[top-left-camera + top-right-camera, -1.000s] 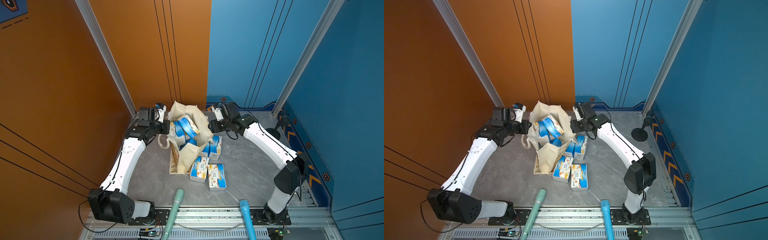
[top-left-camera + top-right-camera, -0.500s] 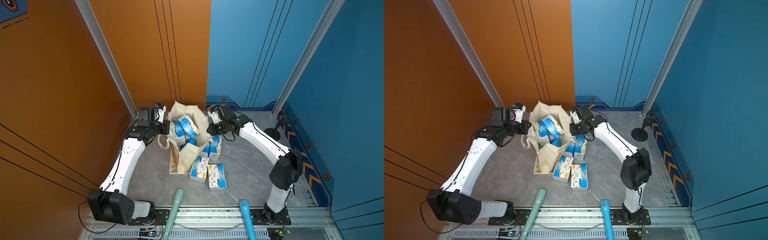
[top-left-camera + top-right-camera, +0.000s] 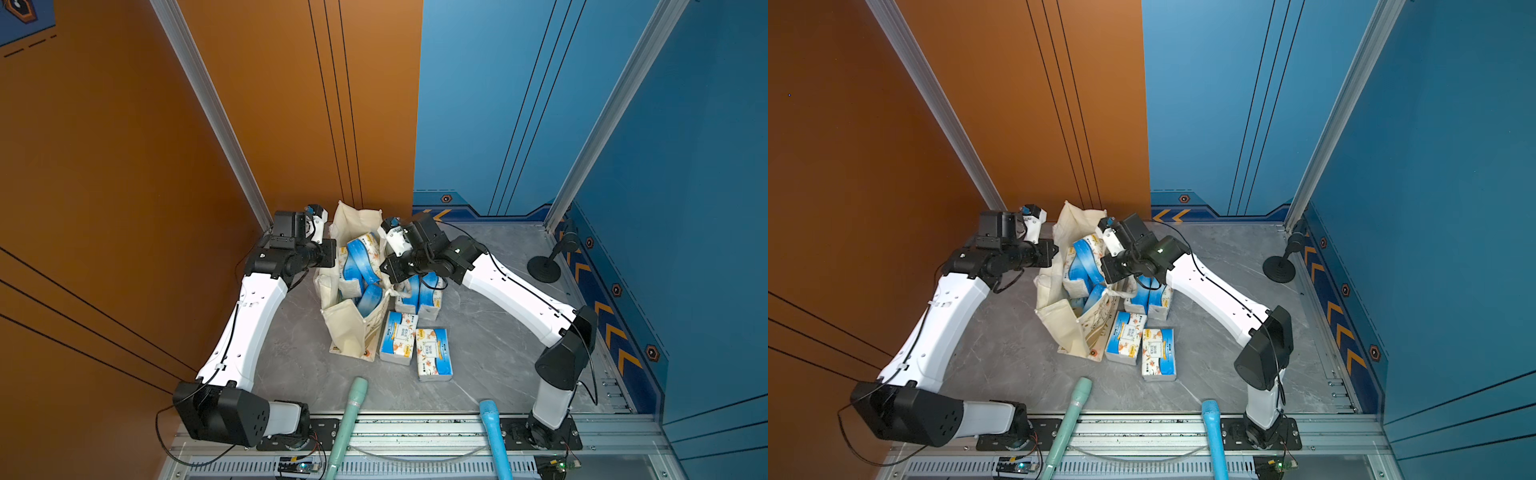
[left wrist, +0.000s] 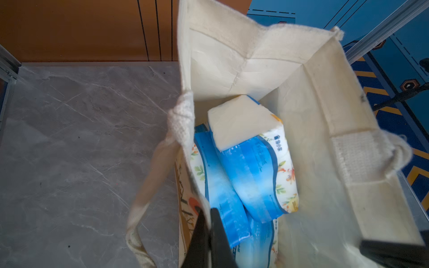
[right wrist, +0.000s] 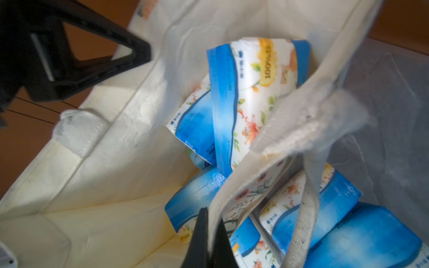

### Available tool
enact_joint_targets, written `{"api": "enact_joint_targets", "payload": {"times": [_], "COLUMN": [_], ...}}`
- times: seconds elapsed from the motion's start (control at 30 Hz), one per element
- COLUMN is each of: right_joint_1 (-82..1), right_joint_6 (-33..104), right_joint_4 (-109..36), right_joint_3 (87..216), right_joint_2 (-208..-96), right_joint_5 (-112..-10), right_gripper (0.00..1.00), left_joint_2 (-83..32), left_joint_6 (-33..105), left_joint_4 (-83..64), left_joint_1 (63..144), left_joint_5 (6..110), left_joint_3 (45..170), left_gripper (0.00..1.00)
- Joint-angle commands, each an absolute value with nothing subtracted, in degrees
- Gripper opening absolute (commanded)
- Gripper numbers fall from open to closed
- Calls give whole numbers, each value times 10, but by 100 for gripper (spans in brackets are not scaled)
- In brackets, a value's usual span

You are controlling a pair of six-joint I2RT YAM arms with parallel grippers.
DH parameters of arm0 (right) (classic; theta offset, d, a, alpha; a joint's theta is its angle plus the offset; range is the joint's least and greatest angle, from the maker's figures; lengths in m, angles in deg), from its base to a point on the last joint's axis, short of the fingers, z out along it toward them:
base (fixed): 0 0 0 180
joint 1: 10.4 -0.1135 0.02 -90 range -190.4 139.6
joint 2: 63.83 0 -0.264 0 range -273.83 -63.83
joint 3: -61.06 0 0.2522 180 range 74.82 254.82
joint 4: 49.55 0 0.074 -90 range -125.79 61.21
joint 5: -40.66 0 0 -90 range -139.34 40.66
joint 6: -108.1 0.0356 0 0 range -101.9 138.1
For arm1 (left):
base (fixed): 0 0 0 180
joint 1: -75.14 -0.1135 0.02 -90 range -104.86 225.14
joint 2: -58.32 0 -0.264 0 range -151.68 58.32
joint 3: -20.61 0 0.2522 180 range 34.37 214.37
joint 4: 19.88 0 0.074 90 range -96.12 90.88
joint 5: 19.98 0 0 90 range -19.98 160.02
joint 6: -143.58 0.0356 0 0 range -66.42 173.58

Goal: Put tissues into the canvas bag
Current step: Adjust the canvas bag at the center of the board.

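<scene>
Right gripper (image 3: 386, 269) had swung in onto the canvas bag (image 3: 353, 332) rim; in a top view we saw tissues (image 3: 432, 353) beside it. Left wrist: left gripper (image 4: 207, 232) pinched shut on rim, spreading mouth. Right wrist: jaws clamped opposite rim, more tissues inside

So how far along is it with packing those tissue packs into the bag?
Partway. Several tissues already sit inside the canvas bag. The left pincer and right pincer each pinch its rim. Two flat packs lie beside it and standing packs stand by its side, still outside.
</scene>
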State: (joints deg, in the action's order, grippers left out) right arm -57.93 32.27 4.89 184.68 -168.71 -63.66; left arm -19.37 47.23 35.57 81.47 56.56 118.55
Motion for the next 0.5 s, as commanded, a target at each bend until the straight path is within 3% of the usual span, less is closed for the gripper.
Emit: {"api": "enact_joint_targets", "payload": {"times": [0.0, 0.33, 0.47], "right_joint_1": [-587, -559, -537], "right_joint_6": [303, 295, 304], "right_joint_4": [7, -23, -28], "right_joint_3": [1872, 1783, 1753], "right_joint_2": [-1628, -1551, -1562], "right_joint_5": [-623, -457, -442], "right_gripper": [0, 0, 0], "left_joint_2": [-177, -182, -180], "left_joint_6": [462, 499, 485], "left_joint_4": [340, 361, 324], "left_joint_1": [820, 790, 784], "left_joint_5": [519, 662, 647], "left_joint_3": [1235, 1244, 1214], "left_gripper": [0, 0, 0]}}
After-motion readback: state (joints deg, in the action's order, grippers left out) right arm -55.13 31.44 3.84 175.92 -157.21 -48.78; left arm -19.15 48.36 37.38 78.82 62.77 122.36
